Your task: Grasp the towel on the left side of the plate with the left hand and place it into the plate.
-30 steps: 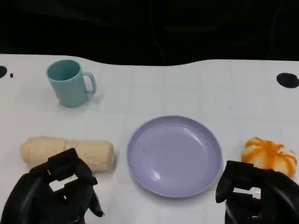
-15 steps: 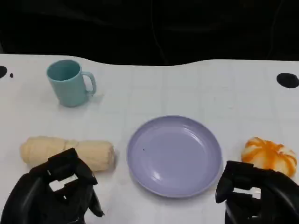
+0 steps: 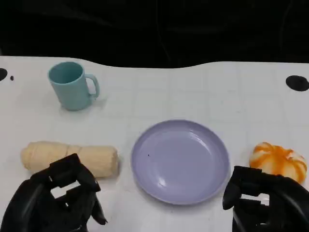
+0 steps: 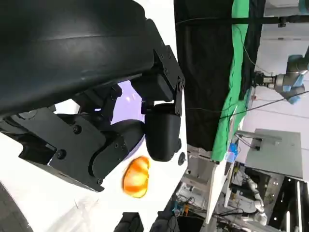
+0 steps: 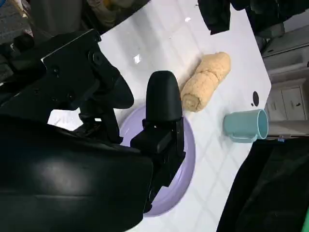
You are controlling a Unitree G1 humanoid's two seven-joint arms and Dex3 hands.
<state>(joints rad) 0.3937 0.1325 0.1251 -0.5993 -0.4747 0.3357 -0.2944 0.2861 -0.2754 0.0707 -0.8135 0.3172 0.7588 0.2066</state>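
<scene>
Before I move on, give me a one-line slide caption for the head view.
Left hand hovers near the rolled towel, left of the empty purple plate.

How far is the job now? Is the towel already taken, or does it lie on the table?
Nothing looks done yet. The rolled towel lies on the table left of the plate, which holds nothing. The left hand hovers at the towel's near side and holds nothing. Left to do: grasp the towel, carry it over and set it in the plate.
</scene>
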